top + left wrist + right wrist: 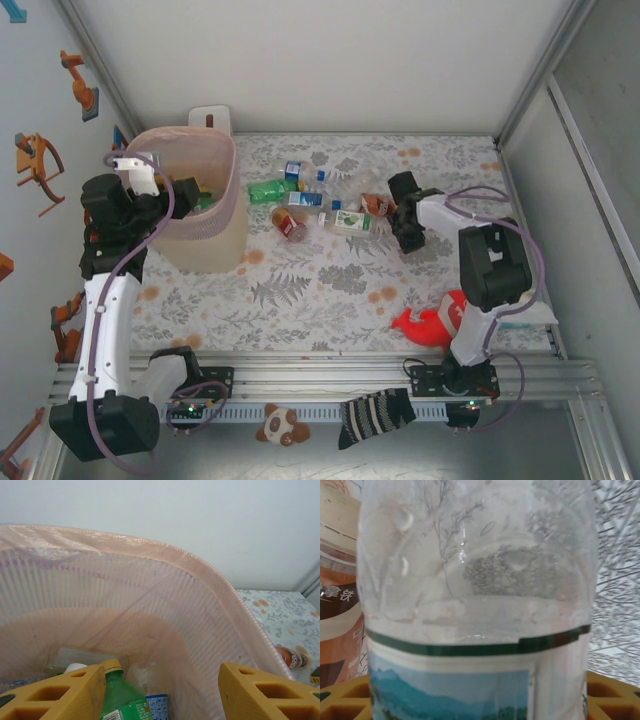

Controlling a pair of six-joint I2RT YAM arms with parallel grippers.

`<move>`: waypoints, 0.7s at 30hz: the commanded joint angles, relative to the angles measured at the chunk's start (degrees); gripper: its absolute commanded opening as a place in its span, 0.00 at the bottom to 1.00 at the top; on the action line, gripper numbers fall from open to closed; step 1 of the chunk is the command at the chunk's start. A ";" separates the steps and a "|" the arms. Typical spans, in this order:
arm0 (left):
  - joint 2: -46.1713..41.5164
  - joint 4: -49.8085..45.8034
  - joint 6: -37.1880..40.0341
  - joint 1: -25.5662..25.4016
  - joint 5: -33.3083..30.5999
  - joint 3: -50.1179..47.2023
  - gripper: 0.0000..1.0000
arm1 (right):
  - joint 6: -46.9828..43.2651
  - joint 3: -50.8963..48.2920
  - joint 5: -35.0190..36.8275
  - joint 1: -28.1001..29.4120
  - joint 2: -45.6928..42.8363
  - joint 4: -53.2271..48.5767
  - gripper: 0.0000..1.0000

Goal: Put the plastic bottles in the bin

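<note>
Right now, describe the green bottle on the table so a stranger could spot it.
Find the tall pale-pink bin at the far left of the table. Right of it lies a cluster of bottles; the green bottle is the one nearest the bin's wall, the sole all-green body among clear, blue-labelled and red-brown neighbours.

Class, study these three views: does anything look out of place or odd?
A black-and-white striped sock lies crumpled at the front edge, in front of the metal rail. A small brown-and-white plush toy lies beside it. A red plush toy sits by the right arm's base. None is a bottle, so they look misplaced.
</note>
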 commanded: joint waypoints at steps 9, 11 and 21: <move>-1.55 3.25 -1.44 0.41 2.15 -1.27 0.65 | -8.66 -8.07 13.20 0.73 -18.59 -4.80 0.50; -1.41 3.73 -1.90 0.46 3.47 -0.97 0.65 | -13.58 -9.29 14.91 1.52 -22.24 -3.95 0.49; -2.50 8.03 -12.21 -0.85 13.13 4.09 0.67 | -44.71 -13.37 3.68 3.47 -39.52 5.19 0.49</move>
